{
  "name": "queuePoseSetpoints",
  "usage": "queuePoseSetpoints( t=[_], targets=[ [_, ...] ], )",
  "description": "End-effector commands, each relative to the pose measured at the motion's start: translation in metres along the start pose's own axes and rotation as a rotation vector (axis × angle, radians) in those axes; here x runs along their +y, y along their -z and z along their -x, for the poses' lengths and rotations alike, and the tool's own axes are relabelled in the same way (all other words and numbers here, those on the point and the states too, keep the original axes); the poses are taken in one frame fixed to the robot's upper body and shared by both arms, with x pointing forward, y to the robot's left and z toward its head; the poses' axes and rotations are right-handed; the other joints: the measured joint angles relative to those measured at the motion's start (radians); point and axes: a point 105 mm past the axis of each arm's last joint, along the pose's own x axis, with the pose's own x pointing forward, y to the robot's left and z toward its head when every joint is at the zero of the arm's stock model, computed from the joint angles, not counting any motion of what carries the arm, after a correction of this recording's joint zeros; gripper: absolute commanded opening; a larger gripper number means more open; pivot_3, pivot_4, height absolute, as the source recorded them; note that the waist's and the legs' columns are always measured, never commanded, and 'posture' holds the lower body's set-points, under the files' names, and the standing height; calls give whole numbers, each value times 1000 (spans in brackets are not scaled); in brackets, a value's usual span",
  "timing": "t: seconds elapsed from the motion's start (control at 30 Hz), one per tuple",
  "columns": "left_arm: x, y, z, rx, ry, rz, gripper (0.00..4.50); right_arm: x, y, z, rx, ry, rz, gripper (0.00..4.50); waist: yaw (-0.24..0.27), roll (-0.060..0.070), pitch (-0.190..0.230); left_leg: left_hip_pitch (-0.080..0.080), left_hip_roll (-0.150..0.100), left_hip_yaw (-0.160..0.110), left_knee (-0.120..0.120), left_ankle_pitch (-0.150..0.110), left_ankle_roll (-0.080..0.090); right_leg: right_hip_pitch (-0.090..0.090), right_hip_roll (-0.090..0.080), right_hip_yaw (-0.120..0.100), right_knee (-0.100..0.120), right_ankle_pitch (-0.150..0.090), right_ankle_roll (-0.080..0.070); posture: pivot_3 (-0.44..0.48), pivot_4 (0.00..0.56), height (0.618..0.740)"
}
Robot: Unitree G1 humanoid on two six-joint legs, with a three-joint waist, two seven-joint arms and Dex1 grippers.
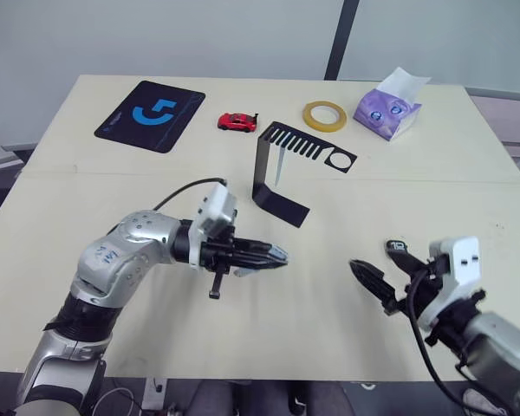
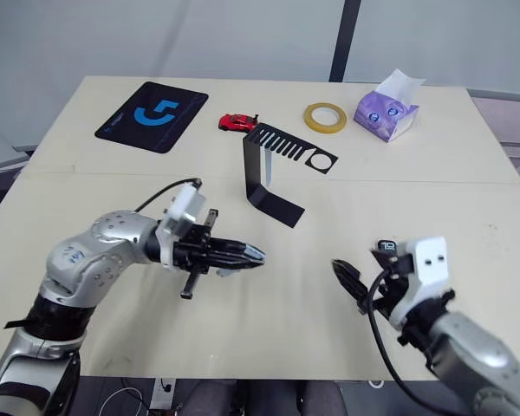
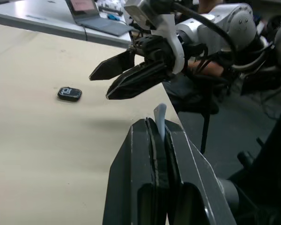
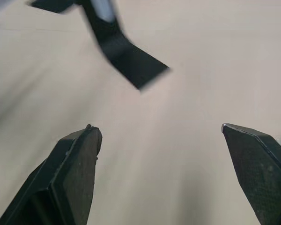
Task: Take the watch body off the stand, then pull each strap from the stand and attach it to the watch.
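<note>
left eye view: left gripper (image 1: 280, 257) level, pinching a strap (image 3: 160, 118); right gripper (image 1: 374, 279) spread, angled left.

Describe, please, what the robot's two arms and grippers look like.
Both arms are silver-grey metal with black joint bands. Each wrist carries a white block and a looping black cable. The left gripper and right gripper each have two black, tapering, pointed fingers. The right arm's block bears two small dark dots.

You see a smooth, matt pale tabletop (image 1: 113, 173) under a stand (image 1: 282, 169) of thin black sheet metal with a dull sheen. The watch body (image 3: 69, 93) looks glossy black; the left arm's shell (image 1: 126, 247) is brushed silver metal, its jaws matt black.
</note>
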Motion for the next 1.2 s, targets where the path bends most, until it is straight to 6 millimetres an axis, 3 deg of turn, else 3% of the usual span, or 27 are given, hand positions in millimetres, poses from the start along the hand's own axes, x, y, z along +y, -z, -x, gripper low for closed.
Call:
queuePoseSetpoints(
  t=[0.03, 0.23, 0.37, 0.53, 0.9, 1.2],
  targets=[
    [5, 7, 1, 91, -6, -138, 0, 3, -8, 16, -70, 125, 62, 4391, -1, 1, 0, 0, 0, 1, 0, 0, 0, 0, 0, 1, 0, 0, 0, 0, 150, 738],
    [3, 19, 6, 150, 7, -200, 0, -18, 8, 48, -5, 233, 64, 4391, -1, 2, -1, 2, 1, 2, -2, 0, 0, 0, 1, 2, 0, 0, 0, 0, 150, 738],
    [6, 22, 7, 165, -20, -230, 0, -19, 7, 50, 1, 221, 82, 4391, -3, 2, -1, 2, 1, 2, -2, 1, 2, 0, 1, 4, -1, 0, 0, 0, 150, 738],
    [9, 18, 3, 155, -58, -267, 0, -24, -1, 23, -37, 195, 77, 4391, -5, 2, -1, 4, 2, 3, -2, 1, 2, 0, 1, 7, 0, 0, 0, 0, 150, 738],
    [18, 5, -1, 129, -151, -331, 0, -60, 12, -21, 17, 371, 118, 4391, -2, 2, -1, 1, 0, 2, -2, 1, 3, -1, 0, 5, 1, 0, 0, 0, 150, 738],
    [17, 6, -3, 132, -153, -302, 0, -58, 12, -45, 5, 351, 83, 4391, -4, 2, -1, 2, 1, 2, -1, 1, 3, -1, 1, 6, 1, 0, 1, 0, 150, 738]
  ],
)
